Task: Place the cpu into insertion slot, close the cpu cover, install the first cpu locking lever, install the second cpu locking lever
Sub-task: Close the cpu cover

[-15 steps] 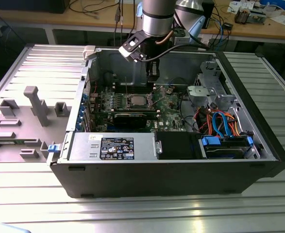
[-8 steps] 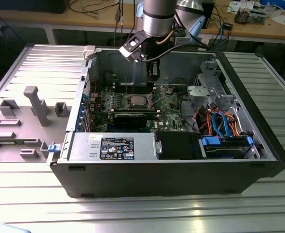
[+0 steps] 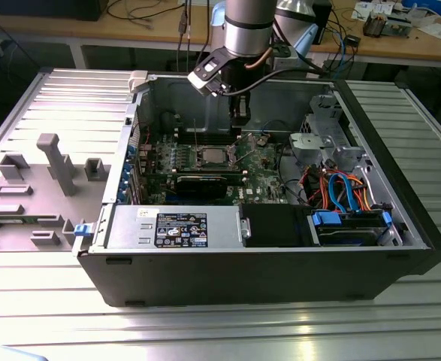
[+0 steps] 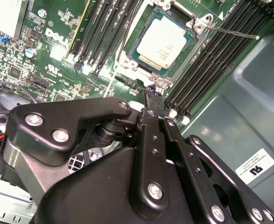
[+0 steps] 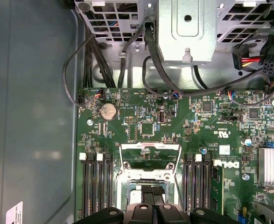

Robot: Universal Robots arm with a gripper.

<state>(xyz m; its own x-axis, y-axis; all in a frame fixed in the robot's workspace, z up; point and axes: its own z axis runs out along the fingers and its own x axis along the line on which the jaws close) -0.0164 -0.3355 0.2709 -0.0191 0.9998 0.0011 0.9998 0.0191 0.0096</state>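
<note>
**Second wrist view: cpu point(image 4: 162, 43) lies flat in the insertion slot point(image 4: 189, 57)**

The cpu is a slightly oblong chip, so 2 sides are longer than the other 2. Its shiny grey top faces up. Its sides run in line with the long memory slots point(image 4: 214, 58) on 2 sides of it. The slot sits near the middle of the green board point(image 4: 57, 56), inside the open computer case point(image 3: 280, 263).

In the first wrist view the cpu cover point(image 5: 151, 147) is open. It is tipped back from the slot, on the side toward the metal drive cage point(image 5: 187, 28). Green board shows through its big hole. A thin metal lever point(image 4: 232, 32) sticks out from a corner of the slot, over the memory slots.

The gripper point(image 4: 151, 91) hangs just above the slot's edge, close to the cpu but not holding it. Its 2 fingers point(image 5: 144, 212) are pressed together.
</note>
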